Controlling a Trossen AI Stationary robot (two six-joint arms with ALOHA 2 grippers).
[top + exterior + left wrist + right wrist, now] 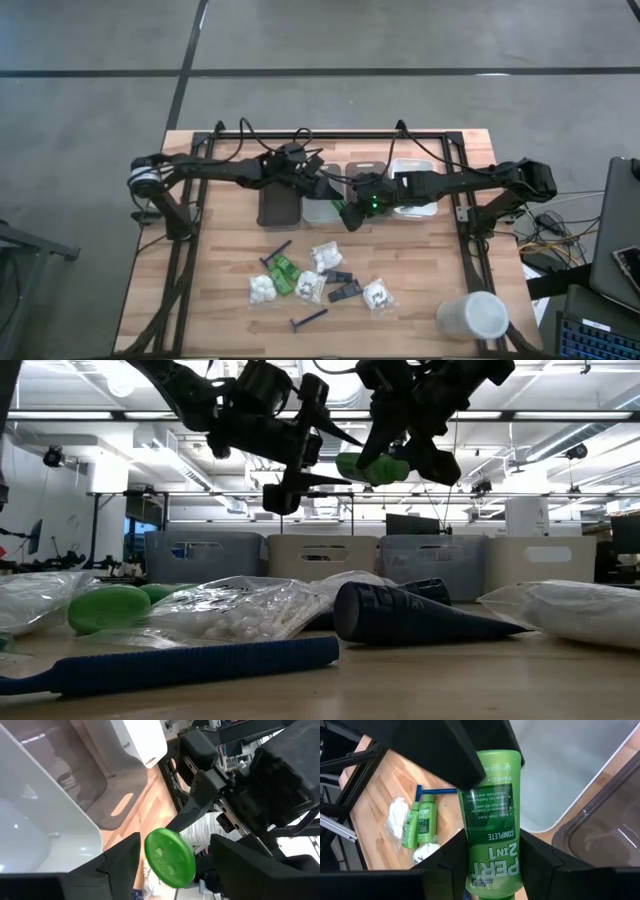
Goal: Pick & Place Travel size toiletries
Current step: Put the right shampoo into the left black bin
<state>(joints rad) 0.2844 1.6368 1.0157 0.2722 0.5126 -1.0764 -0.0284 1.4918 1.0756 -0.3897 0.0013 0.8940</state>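
The right gripper [352, 213] is raised above the table, near the front edge of the row of four rectangular plastic bins [345, 192], and its two dark fingers [451, 862] are closed on the sides of a small bright green plastic bottle [491, 820] with the words "PERT 2 IN 1" on its label. In the low view this bottle [372, 467] hangs high in the air, well above the wooden table top [500, 680], with one end pointing toward the left gripper [300, 465]. The left gripper is also raised, just beside the right one, over the darker grey bin [279, 205] and the clear bin [322, 207] next to it. Its fingers [120, 857] are open and hold nothing; in the left wrist view the round green end of the bottle [170, 858] shows between them, but I cannot tell if it touches them. The other toiletries lie in a loose group on the table in front of the bins: two more green bottles [284, 272], clear packets of white puffs [263, 288], small dark navy tubes [343, 291] and blue razor-like sticks [308, 320]. A large white cup [473, 315] stands upright near the front right corner of the table.
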